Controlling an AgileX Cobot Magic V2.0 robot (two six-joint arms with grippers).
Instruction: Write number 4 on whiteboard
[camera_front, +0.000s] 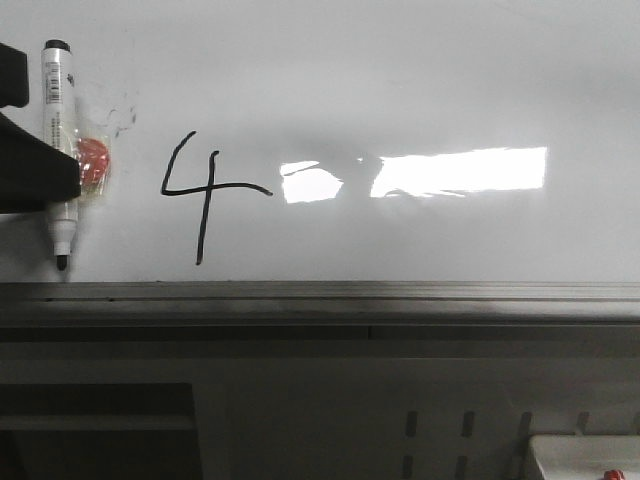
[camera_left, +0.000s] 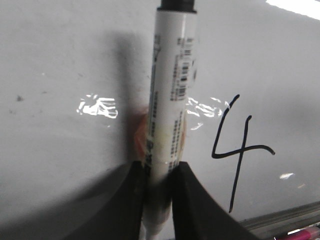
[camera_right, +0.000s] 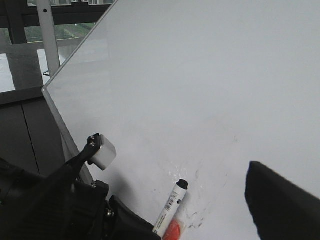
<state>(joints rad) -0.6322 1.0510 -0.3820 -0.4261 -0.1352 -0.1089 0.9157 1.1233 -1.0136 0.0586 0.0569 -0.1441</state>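
Across the whiteboard (camera_front: 400, 80), toward its left edge and just above the bottom rail, the number 4 (camera_front: 205, 195) is drawn complete. Beside it, nearer that edge, the marker (camera_front: 58, 150) is held upright, tip down, clamped in the left gripper (camera_left: 157, 175). Whether the right gripper (camera_right: 280, 200) is apart or together cannot be told.

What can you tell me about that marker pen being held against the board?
The marker is a slim white pen with small printed text and a barcode on its barrel, a black end cap at the top and a dark tip pointing down. It stands nearly upright against the whiteboard, left of the number 4. The left claw pinches its lower barrel between two black fingers. Something orange-red sits just behind it. Whether the tip touches the board is unclear.
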